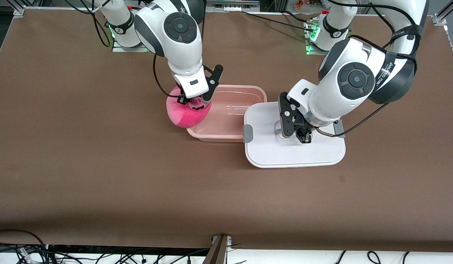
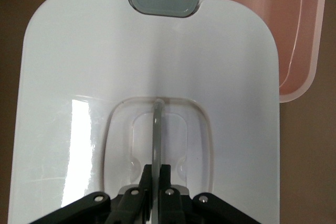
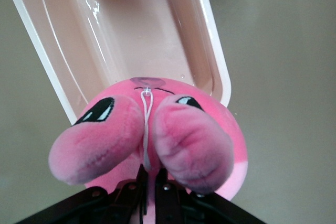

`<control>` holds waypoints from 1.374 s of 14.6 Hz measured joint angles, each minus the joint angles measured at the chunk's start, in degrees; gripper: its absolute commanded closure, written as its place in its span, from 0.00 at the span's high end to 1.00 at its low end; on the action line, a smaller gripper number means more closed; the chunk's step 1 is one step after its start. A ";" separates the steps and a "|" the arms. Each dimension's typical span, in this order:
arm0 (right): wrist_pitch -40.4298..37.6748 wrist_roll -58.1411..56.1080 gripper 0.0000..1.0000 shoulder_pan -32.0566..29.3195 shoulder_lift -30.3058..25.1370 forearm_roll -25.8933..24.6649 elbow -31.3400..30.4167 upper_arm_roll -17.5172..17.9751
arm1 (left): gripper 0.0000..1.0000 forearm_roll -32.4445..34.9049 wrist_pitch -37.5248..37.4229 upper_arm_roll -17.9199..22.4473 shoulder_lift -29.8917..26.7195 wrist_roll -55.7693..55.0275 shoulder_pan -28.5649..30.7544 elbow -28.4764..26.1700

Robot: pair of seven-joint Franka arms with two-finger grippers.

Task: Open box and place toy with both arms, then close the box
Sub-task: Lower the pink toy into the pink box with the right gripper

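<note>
Right pincer (image 1: pixel 197 104) is pinched tight on the toy (image 1: pixel 184 114), fingers closed w/ a thin white loop of thread on the toy (image 3: pixel 146 124) running down between them. The pink toy is at the end of the tub (image 1: pixel 230 112) toward the right arm's end of the surface (image 1: pixel 83 165), overlapping the tub's rim; can't tell if it hangs clear or rests on the rim. Tub is open, pale pink, nothing inside. Left pincer (image 1: pixel 303 137) is down on the lid (image 1: pixel 296 150), fingers closed on the thin upright rib of the clear recessed handle (image 2: pixel 157 135). Lid is held up above the surface beside the tub, toward the left arm's end, its edge overlapping the tub's corner. One grey clip (image 1: pixel 247 133) sits at the lid's edge next to the tub, another (image 1: pixel 338 128) at the other edge, partly hidden by the left arm.
</note>
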 measured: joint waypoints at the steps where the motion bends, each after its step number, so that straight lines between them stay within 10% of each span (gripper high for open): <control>1: 0.47 -0.01 0.00 0.51 0.45 -0.37 0.00 0.00 | 0.00 0.00 0.00 0.00 0.00 0.02 0.01 0.00; 6: 2.52 -0.05 0.08 2.95 2.18 -0.79 -0.03 0.00 | 0.00 0.00 0.00 0.00 0.00 0.05 0.01 0.01; 7: 3.87 -0.04 0.99 3.21 3.07 -0.80 -0.05 -0.01 | 0.00 0.00 0.00 0.00 0.00 0.06 0.02 0.01; 15: 14.03 23.01 1.00 6.61 8.56 -0.91 1.03 -0.03 | 0.00 0.00 0.00 0.00 0.00 0.13 0.03 0.02; 20: 7.70 31.40 1.00 4.63 5.92 -0.73 8.53 -2.61 | 0.00 0.00 0.03 -0.76 -0.10 0.13 -0.34 0.99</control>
